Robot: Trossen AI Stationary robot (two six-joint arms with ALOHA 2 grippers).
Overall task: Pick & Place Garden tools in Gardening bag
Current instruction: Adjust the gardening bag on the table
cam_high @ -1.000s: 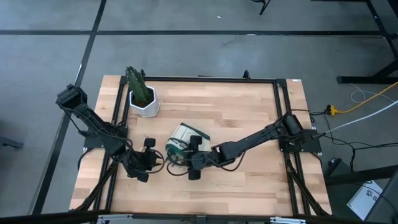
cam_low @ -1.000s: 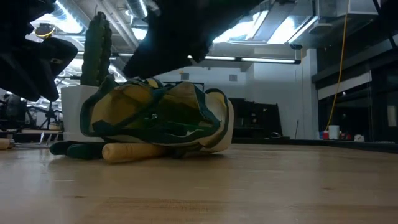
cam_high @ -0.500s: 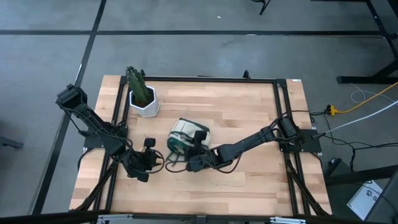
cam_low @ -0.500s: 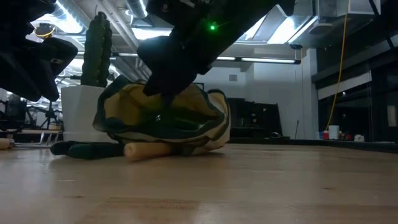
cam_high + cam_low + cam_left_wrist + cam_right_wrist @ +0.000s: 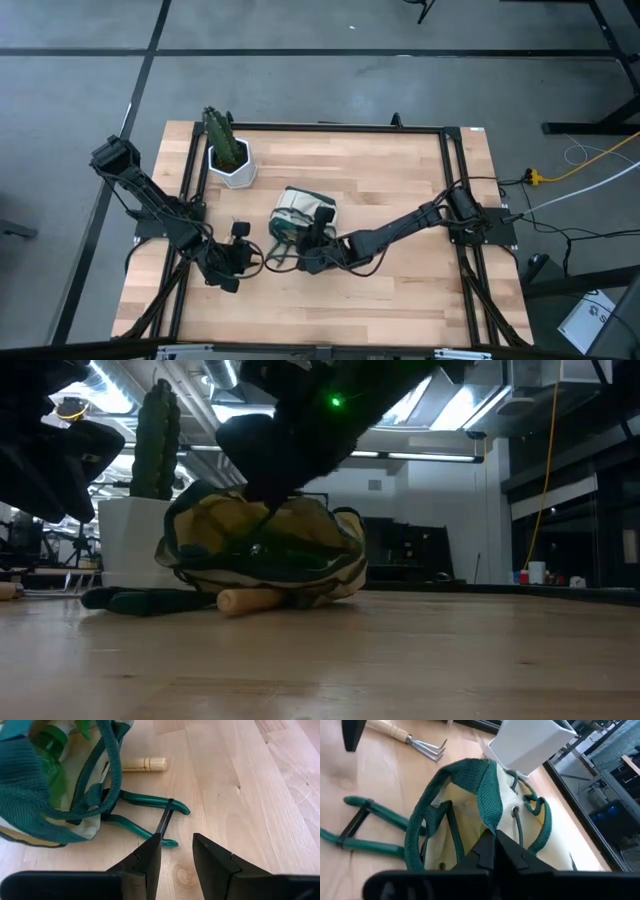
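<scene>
Right claw [image 5: 492, 851] closed on the green strap of the bag [image 5: 296, 214] at mid-desk [image 5: 400, 190]; left claw [image 5: 174, 851] part open, empty, beside the shears [image 5: 150, 815].

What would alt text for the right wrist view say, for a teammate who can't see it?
The right gripper is shut on the green trim of the gardening bag, which lies on its side on the wooden table. Green-handled pruning shears lie beside the bag, a wooden-handled claw rake farther off, and a white pot stands behind the bag.
</scene>
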